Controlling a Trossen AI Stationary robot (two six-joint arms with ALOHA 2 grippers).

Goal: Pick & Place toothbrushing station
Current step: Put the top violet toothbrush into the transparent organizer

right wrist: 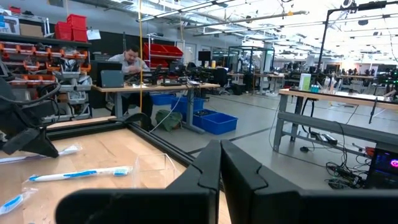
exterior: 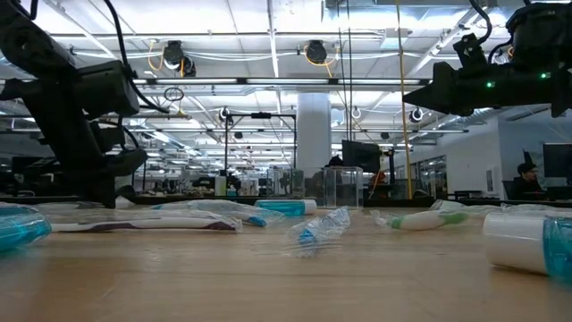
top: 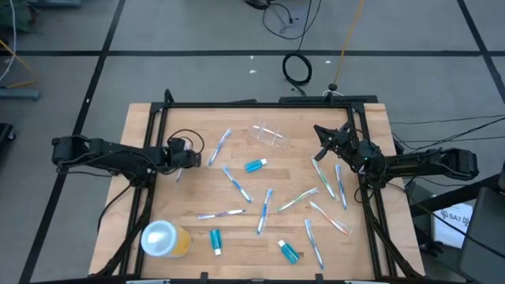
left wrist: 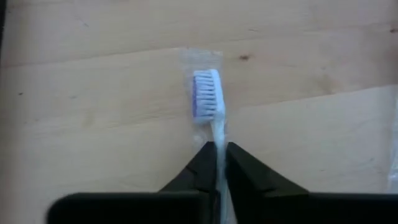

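Toothbrushes (top: 233,182) litter table (top: 142,126); left end effector (left wrist: 217,149) clamps one, right end effector (right wrist: 220,155) together

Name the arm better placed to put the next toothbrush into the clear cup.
Left, probably: the left gripper is shut on a toothbrush. The right gripper holds nothing, though nearer the clear cup.

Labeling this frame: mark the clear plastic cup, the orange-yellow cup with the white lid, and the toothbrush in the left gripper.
clear plastic cup (top: 268,136), high view, its side wall.
orange-yellow cup (top: 180,242), high view, its orange body.
toothbrush (left wrist: 205,93), left wrist view, its bristle head.
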